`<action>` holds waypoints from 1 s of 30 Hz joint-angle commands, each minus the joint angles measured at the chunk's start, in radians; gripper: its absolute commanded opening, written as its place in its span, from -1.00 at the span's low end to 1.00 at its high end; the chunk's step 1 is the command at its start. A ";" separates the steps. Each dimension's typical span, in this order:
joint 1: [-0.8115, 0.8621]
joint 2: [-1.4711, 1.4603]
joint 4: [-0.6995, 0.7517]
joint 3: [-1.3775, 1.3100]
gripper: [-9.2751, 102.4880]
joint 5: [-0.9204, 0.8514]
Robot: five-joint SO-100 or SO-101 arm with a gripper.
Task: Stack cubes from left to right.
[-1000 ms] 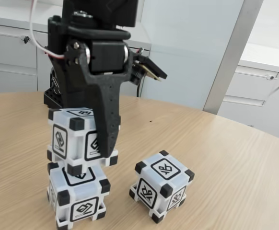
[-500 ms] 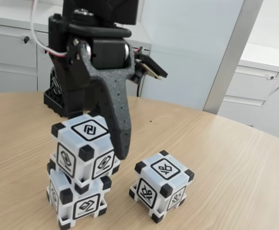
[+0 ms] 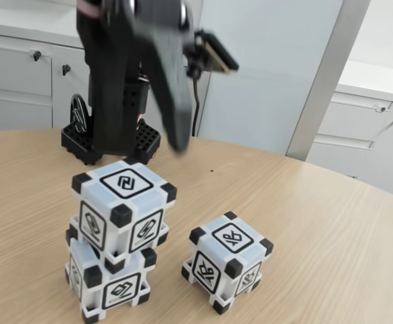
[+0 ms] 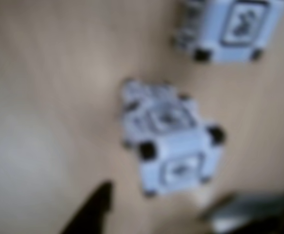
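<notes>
The wooden worktop point(image 3: 331, 223) is curving away along its far rim in the fixed view, and there's loads of bare woodgrain sitting open to the right of the cubes and behind them. Near the front left edge of that view, two cubes are sitting as a stack: the top cube point(image 3: 122, 206) is resting on the bottom cube point(image 3: 109, 277), but it's twisted and shifted a bit, so it's overhanging toward the right and back rather than lining up square. The third cube point(image 3: 227, 260) is standing on its own on the worktop just to the right of the stack, with a clear gap between them.

The claw point(image 3: 173, 128) is hanging above and behind the stack, blurred, touching nothing. One dark finger is pointing down; can't tell from that view how wide it's spread. In the wrist view, a dark finger point(image 4: 91, 209) is poking in at the bottom edge, and the stack point(image 4: 173, 146) is showing from above, fuzzy, with the lone cube point(image 4: 230, 27) at the top right.

The cubes are smooth white plastic, with chunky black corner blocks and a black-framed symbol on each face. Grey cabinets point(image 3: 21, 81) are lining the back wall.
</notes>
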 commanded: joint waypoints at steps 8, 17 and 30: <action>-0.284 0.152 -0.083 -0.023 -0.22 0.118; -0.465 0.146 -0.181 -0.005 -0.22 0.307; -0.443 -0.279 -0.307 -0.018 -0.21 0.307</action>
